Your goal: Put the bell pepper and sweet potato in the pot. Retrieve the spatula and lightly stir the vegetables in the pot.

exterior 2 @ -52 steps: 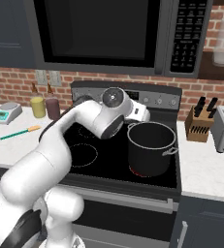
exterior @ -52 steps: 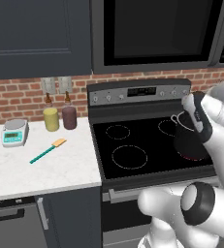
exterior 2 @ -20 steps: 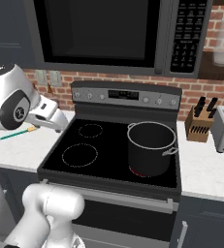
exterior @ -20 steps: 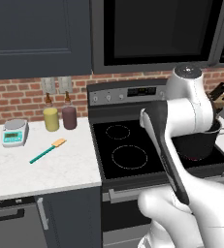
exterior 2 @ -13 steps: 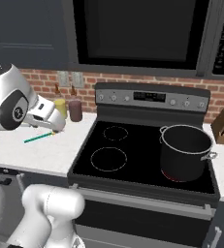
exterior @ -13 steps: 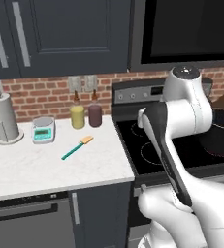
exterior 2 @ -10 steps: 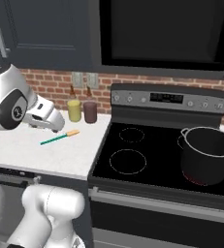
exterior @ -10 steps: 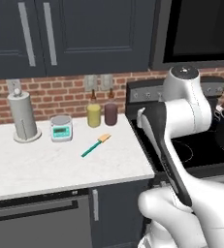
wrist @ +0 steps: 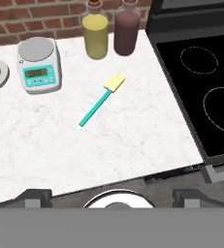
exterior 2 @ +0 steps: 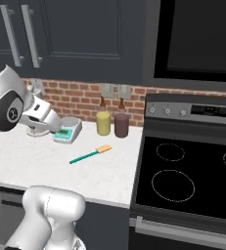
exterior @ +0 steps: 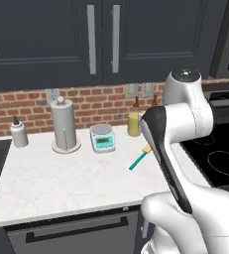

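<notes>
The spatula [wrist: 100,103] lies flat on the white counter [wrist: 45,145], teal handle pointing toward the counter's front edge, tan head toward the yellow canister [wrist: 95,35] and maroon canister [wrist: 126,32]. It sits between the small kitchen scale [wrist: 38,65] and the stove [wrist: 205,87], touching neither. The gripper [wrist: 111,193] hangs high above the counter's front edge, jaws spread wide, holding nothing — the fetch looks like the step in hand. To do it well, I'd say: come down over the middle of the handle, roll the wrist so the fingers straddle it across its slant, and keep clear of the canisters. The handle is slim and lies flat — a shallow pinch could skid it, so drop low before closing.
</notes>
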Robot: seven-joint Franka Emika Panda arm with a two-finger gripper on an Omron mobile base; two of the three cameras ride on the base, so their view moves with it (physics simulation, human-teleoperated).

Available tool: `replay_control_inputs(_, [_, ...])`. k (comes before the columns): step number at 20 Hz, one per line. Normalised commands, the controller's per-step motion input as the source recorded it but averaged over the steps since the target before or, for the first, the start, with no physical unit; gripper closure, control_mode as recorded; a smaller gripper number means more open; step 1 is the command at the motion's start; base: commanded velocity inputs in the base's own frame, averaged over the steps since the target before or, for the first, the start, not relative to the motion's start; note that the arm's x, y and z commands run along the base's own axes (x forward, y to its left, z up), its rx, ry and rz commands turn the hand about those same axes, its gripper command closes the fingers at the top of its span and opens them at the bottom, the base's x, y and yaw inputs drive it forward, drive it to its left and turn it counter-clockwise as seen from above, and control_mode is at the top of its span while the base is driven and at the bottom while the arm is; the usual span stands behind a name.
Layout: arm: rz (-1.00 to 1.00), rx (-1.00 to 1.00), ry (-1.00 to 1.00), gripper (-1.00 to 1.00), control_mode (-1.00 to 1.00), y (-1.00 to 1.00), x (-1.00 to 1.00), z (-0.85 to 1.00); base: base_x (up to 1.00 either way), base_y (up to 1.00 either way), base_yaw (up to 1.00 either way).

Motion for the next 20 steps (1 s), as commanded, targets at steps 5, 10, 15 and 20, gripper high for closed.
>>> replay_control_inputs(5, [0.00,0.00,0.00,-1.00,1.00,0.00,0.00,0.00,0.98,-0.04,0.01])
replay_control_inputs(10, [0.24,-0.03,0.00,-1.00,-1.00,0.00,0.22,-0.03,0.13,-0.02,0.01])
replay_control_inputs(15, [0.62,-0.22,0.08,-1.00,-1.00,0.00,0.18,-0.26,0.00,0.00,0.00])
replay_control_inputs(20, [0.72,-0.34,0.17,-1.00,-1.00,0.00,0.14,-0.27,0.00,0.00,0.00])
